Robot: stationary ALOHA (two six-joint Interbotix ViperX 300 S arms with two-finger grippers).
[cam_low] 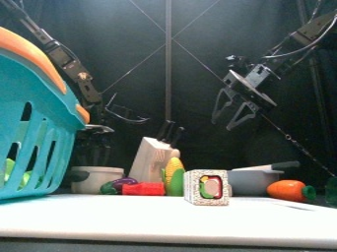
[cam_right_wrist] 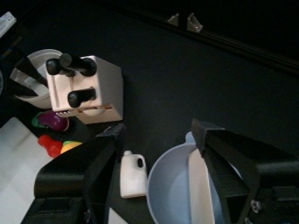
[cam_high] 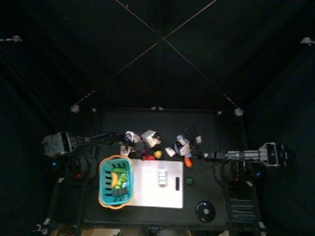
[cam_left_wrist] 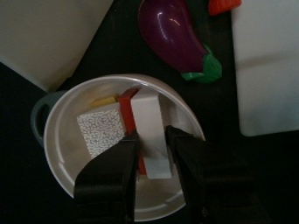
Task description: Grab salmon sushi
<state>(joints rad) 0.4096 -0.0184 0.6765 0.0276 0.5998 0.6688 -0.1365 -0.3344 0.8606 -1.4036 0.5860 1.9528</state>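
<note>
- Top view: the black table (cam_high: 209, 129) sat small in the middle, with the teal-and-orange basket (cam_high: 114, 179) near its front left and a white board (cam_high: 161, 177) just beside the basket. One arm reached in from each side over a cluster of small toys at the back. The salmon sushi was too small to pick out here.
- Front view: the basket (cam_low: 33, 138) filled the left edge. A white bowl (cam_low: 93, 179), a purple eggplant (cam_low: 122, 184), a white knife block (cam_low: 152, 156), a white-wrapped sushi roll (cam_low: 207, 187) and an orange carrot (cam_low: 287, 190) stood in a row on the table. The right gripper (cam_low: 243, 108) hung in the air well above them, its jaws spread and holding nothing. The salmon sushi was hidden from this side.
- Left wrist view: the left gripper (cam_left_wrist: 155, 140) was down inside the white bowl (cam_left_wrist: 181, 109). The salmon sushi (cam_left_wrist: 146, 109), a white bar with an orange strip along one side, lay in the bowl beside a white textured block (cam_left_wrist: 103, 131). The jaws stood narrowly apart, one on each side of the sushi's near end. Whether they pressed on it could not be told. The eggplant (cam_left_wrist: 170, 35) lay on the table just outside the bowl, between the white knife block and the white board.
- Right wrist view: the right gripper (cam_right_wrist: 155, 131) had its jaws wide apart and empty, above the rim of a grey-blue bowl (cam_right_wrist: 176, 188). A small white bottle (cam_right_wrist: 135, 173) lay beside that bowl. The knife block (cam_right_wrist: 87, 87), with black handles, stood farther off.
</note>
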